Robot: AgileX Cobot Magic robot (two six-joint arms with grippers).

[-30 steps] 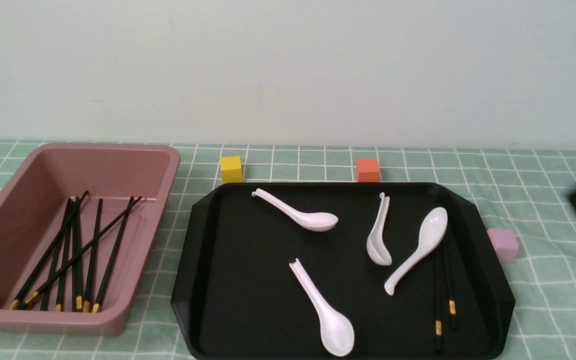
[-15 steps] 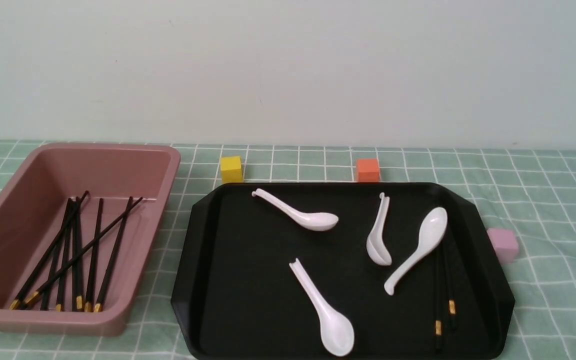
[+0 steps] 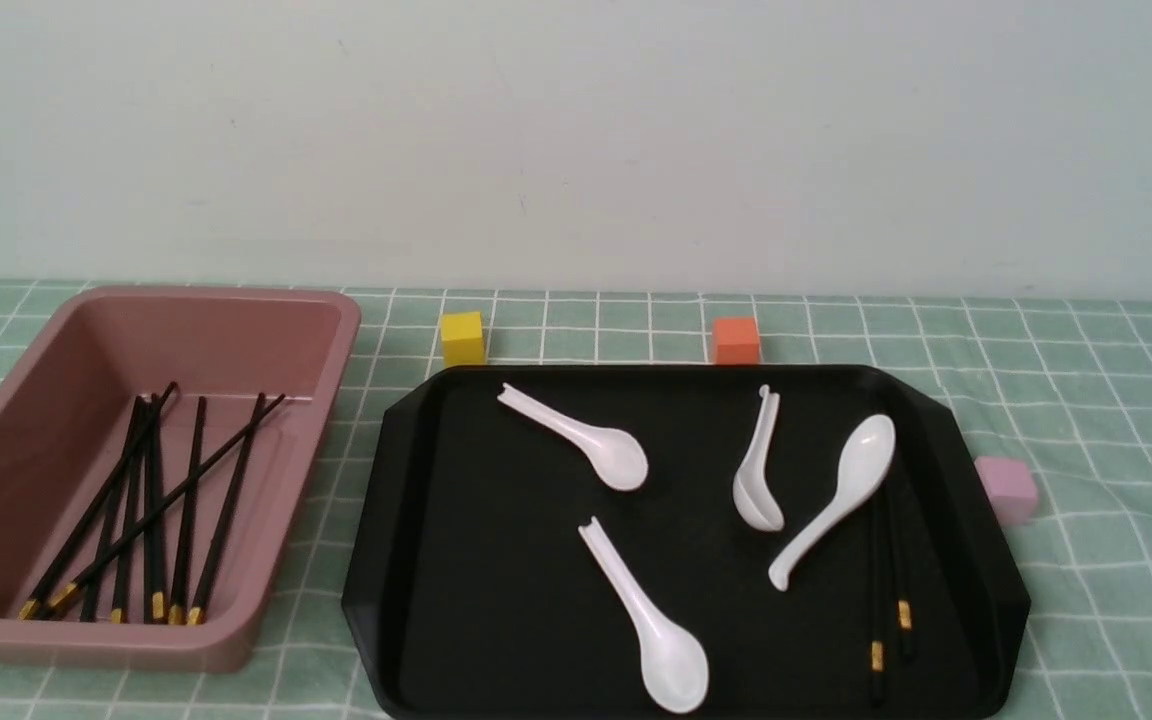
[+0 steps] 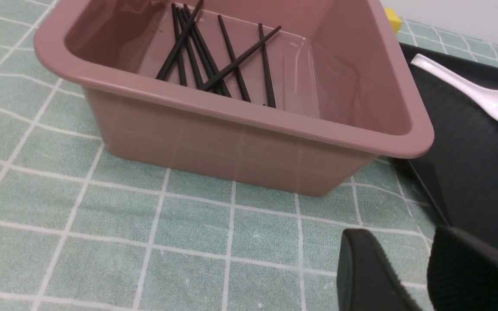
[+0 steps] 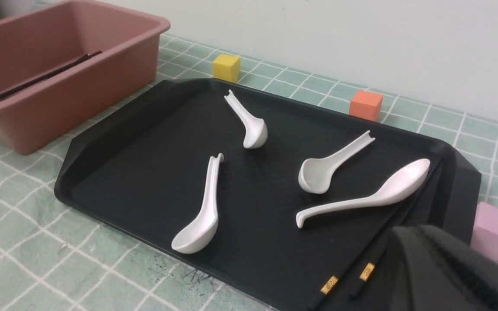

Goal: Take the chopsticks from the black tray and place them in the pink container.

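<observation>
The chopsticks [image 3: 877, 620], the last two in the black tray [image 3: 636, 373], lie side by side along its 3 o'clock edge. They run from 12 to 6 o'clock, with their gold bands toward 6. A white spoon [image 3: 841, 500] rests its bowl across their far ends, so the banded near ends are the free part to grasp. Lifting from there would probably tip the spoon aside.

At the tray's 9 o'clock stands the pink container [image 3: 186, 340]. The sorted sticks [image 3: 154, 520] lie loose on its floor, bands toward 6 o'clock. By that count the job looks nearly done.

The right gripper [image 5: 417, 246] hangs just off the tray's 5 o'clock corner, beside the banded ends. Its fingers are pressed together on nothing, and they would need to part before going down over a stick.

The left gripper [image 4: 400, 246] waits low over the cloth between container and tray, near the container's 5 o'clock corner. Its fingers are partly open and empty, likely so it can take over a stick.

A small pink cube [image 3: 1006, 488] sits just outside the tray at 3 o'clock and has no part in the task.
</observation>
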